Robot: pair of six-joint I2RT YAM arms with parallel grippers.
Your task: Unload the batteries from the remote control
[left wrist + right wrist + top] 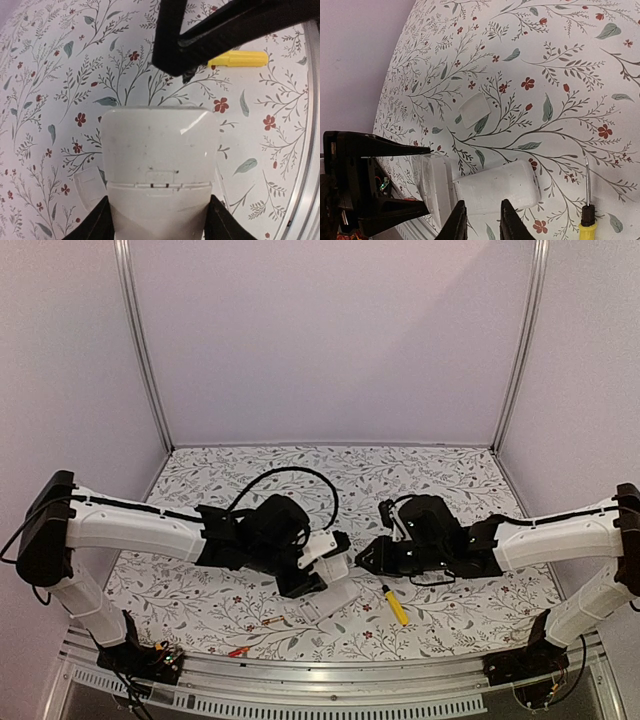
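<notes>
The left end effector [160, 226] is clamped on the white remote control [160, 165], a finger on each long side, holding it over the middle of the floral tabletop [450, 480], towards the near edge. The right end effector [481, 222] sits at the remote's free end with its fingers [457, 220] drawn close and only a narrow gap between them; whether they pinch anything cannot be told. One battery [270, 622] lies on the tabletop near the near edge, left of the remote, and a second battery [238, 651] lies further left at that edge. A small white squarish panel [474, 109] lies flat near the remote. A yellow-handled screwdriver [397, 605] lies right of the remote, towards the near edge.
</notes>
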